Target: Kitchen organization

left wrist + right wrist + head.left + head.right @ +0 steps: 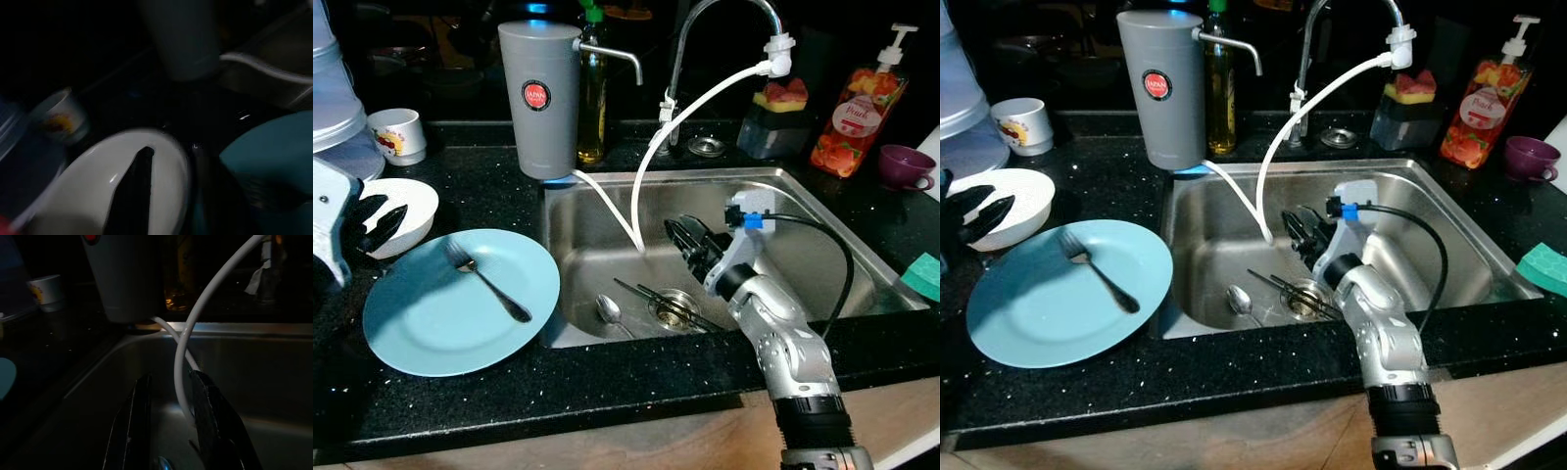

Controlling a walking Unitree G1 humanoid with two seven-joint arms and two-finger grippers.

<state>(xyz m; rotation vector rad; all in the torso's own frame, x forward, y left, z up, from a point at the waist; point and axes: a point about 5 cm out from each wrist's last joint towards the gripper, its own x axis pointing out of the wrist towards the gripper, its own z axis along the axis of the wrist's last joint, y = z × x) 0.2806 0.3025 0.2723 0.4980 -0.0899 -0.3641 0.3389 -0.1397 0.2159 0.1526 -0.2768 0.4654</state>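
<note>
The spoon (610,311) lay on the sink (803,211) floor just below and ahead of the right tool (683,238), beside two chopsticks (656,296) over the drain. It looked light, stiff and slippery when wet; the slim handle seemed the best hold. The right tool hung partly open and empty, a white hose (188,340) hanging beyond its fingertips. The left tool (372,220) moved above a white bowl (416,201), open.
</note>
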